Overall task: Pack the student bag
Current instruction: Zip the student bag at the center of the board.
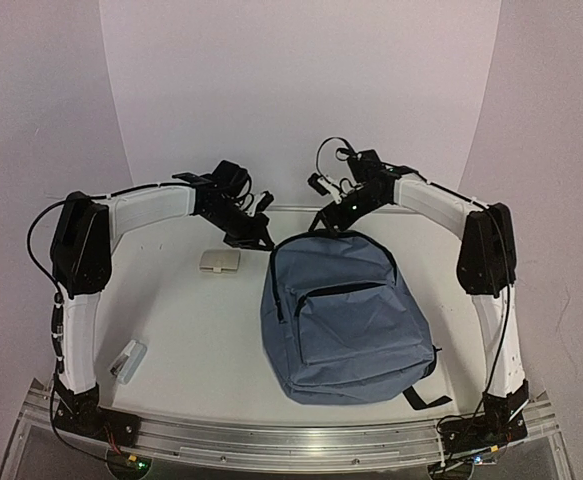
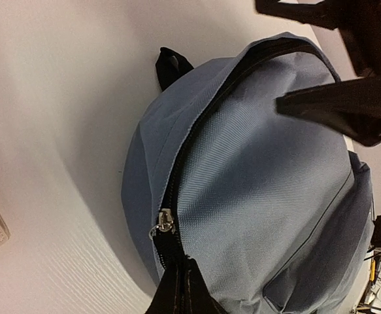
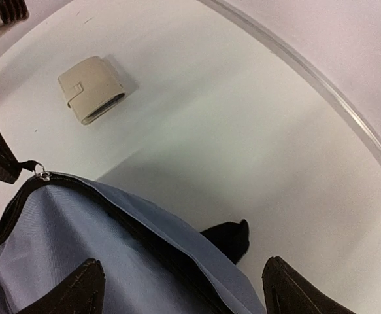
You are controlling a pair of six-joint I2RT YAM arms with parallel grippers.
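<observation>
The slate-blue student bag [image 1: 346, 320] lies flat on the white table, front pocket up, its top toward the back. My left gripper [image 1: 256, 238] is at the bag's top left corner. In the left wrist view it [image 2: 180, 271] is shut on the black pull tab just below the metal zipper slider [image 2: 164, 222] of the main zip. The slider also shows in the right wrist view [image 3: 41, 173]. My right gripper [image 1: 329, 215] is open and empty over the bag's top edge [image 3: 177, 242], with one finger on each side of it [image 3: 183, 294]. The zip looks parted along the top.
A beige wallet-like case [image 1: 219, 261] lies left of the bag, and also shows in the right wrist view [image 3: 91, 89]. A small white and grey stapler-like object [image 1: 128, 360] lies at the near left. The bag's black carry loop [image 3: 229, 239] sticks out at the top. A black strap [image 1: 426, 400] trails at the near right.
</observation>
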